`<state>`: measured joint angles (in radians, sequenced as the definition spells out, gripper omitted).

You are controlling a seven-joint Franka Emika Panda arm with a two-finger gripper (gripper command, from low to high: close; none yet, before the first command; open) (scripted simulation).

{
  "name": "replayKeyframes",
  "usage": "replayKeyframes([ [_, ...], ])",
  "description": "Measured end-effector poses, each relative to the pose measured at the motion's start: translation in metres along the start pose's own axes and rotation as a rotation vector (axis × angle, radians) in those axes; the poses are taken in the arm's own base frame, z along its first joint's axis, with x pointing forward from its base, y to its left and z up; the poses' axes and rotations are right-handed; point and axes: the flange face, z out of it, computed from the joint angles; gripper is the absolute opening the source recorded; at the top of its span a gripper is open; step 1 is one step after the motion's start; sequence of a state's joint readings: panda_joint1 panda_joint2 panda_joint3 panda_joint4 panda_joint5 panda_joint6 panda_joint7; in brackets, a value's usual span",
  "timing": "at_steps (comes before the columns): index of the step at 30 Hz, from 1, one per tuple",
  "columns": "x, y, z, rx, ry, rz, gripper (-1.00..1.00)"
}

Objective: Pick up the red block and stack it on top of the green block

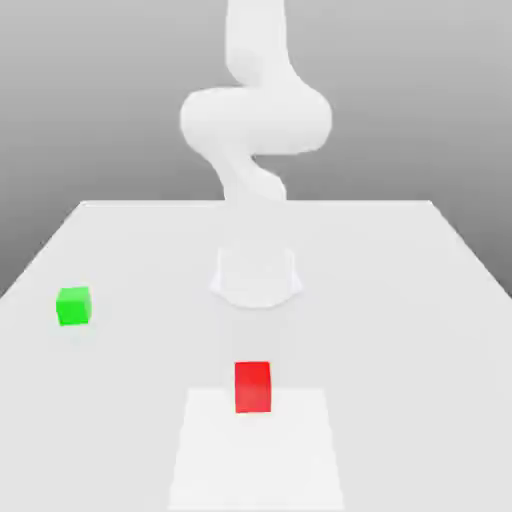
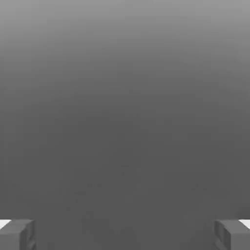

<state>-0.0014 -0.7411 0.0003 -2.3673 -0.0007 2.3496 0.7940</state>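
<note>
The red block [image 1: 252, 387] rests on the white table [image 1: 400, 300] near its front edge, in the middle. Far toward the exterior view's left, and a bit further back, sits the green block [image 1: 73, 305], well apart from the red one. In the hand view my gripper [image 2: 125, 234] is open, its grey fingertips [image 2: 17, 234] spread wide with nothing between them and plain grey background ahead. Neither block touches the gripper.
The white arm [image 1: 255, 115] rises from a round base [image 1: 256, 275] at the table's middle, behind the red block, and curves up out of the picture. A paler rectangular patch [image 1: 256, 460] lies at the table's front around the red block.
</note>
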Motion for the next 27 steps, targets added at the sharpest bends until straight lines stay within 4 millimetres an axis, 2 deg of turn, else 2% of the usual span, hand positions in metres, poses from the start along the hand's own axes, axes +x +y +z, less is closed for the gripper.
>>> replayKeyframes([
  [5, -0.037, 0.04, 0.118, -0.132, -0.129, -0.012, 0.0],
  [8, -0.07, 0.074, 0.177, -0.21, -0.208, -0.02, 0.0],
  [11, -0.11, 0.115, 0.227, -0.291, -0.292, -0.027, 0.0],
  [18, -0.226, 0.235, 0.316, -0.483, -0.498, -0.042, 0.0],
  [20, -0.242, 0.251, 0.332, -0.498, -0.514, -0.043, 0.0],
  [23, -0.256, 0.266, 0.351, -0.503, -0.519, -0.044, 0.0],
  [24, -0.26, 0.27, 0.355, -0.503, -0.519, -0.044, -1.0],
  [27, -0.26, 0.27, 0.355, -0.503, -0.519, -0.044, -1.0],
])
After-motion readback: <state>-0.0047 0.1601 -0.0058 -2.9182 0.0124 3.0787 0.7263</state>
